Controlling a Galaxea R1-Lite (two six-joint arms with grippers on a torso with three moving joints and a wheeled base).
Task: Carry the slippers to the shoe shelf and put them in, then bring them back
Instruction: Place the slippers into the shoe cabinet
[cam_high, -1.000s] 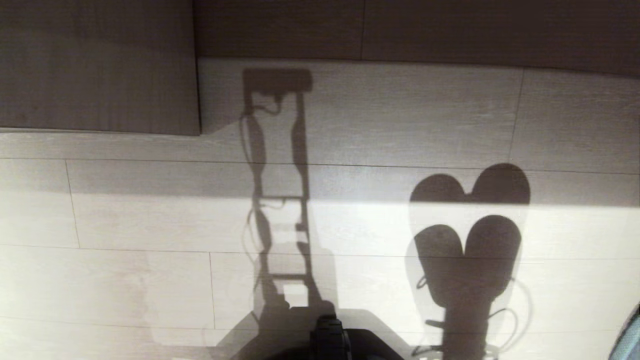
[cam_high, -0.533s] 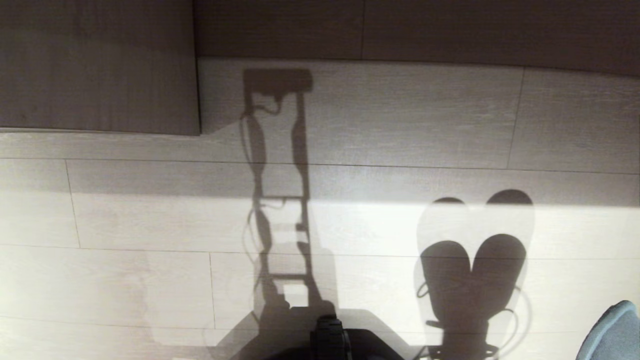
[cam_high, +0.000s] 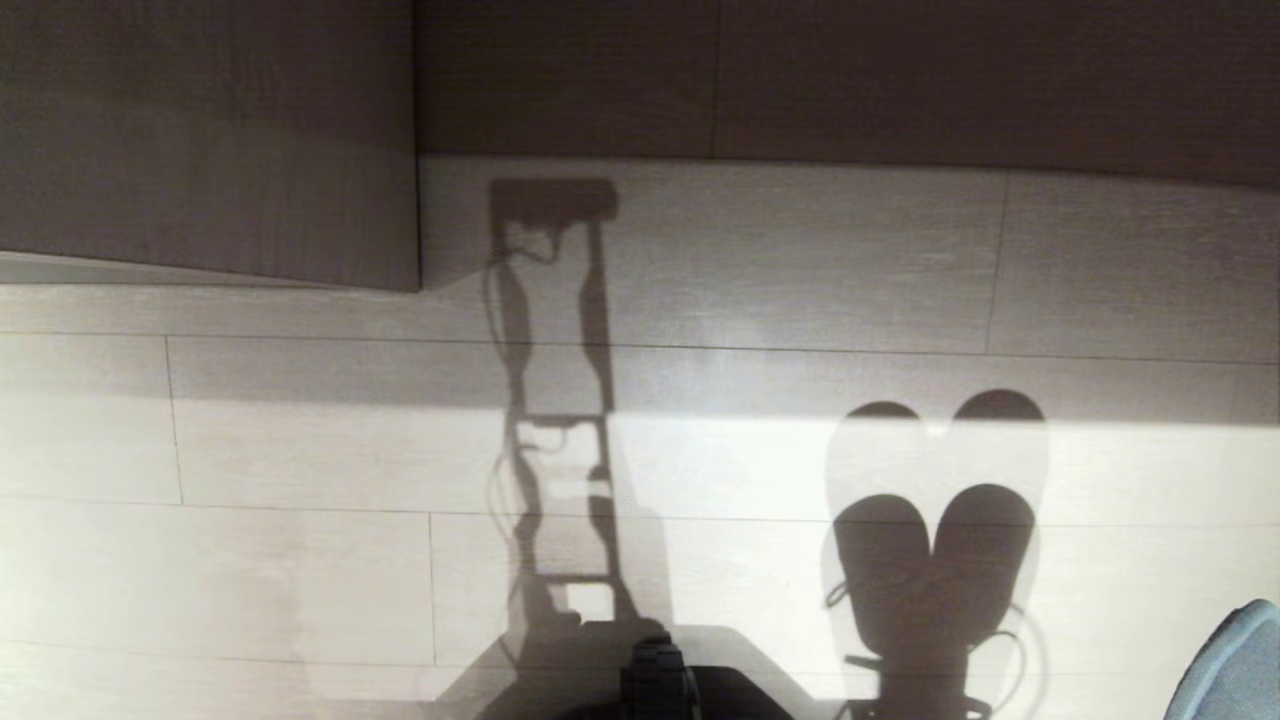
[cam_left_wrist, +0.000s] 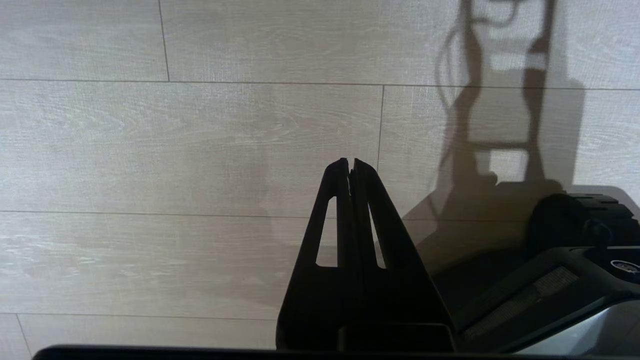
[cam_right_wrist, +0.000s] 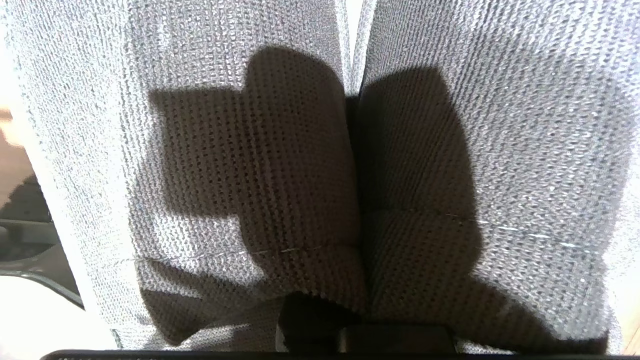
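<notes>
Grey knitted fabric fills the right wrist view: the slippers (cam_right_wrist: 240, 150) lie pressed side by side, their inner edges meeting down the middle, right against the right gripper (cam_right_wrist: 320, 320), whose fingers are clamped tight on the pair where those edges meet. From the head view only a blue-grey corner of one slipper (cam_high: 1235, 665) pokes in at the lower right, so the pair hangs low on the robot's right side. Their shadow on the pale plank floor (cam_high: 300, 560) shows two rounded lobes pointing ahead, which suggests the long axis runs forward from the gripper, toes or heels leading; which, I cannot tell.

Ahead, across the top of the head view, stands dark wood-grain cabinetry (cam_high: 200, 150). Whether any part of it is the shoe shelf I cannot say; no low cubby opening shows. So the slippers sit at the gripper, and the furniture lies forward of them.

Off on the other side, the left gripper (cam_left_wrist: 351, 167) hangs empty over the floor, fingers pressed together, clearly the farther arm
</notes>
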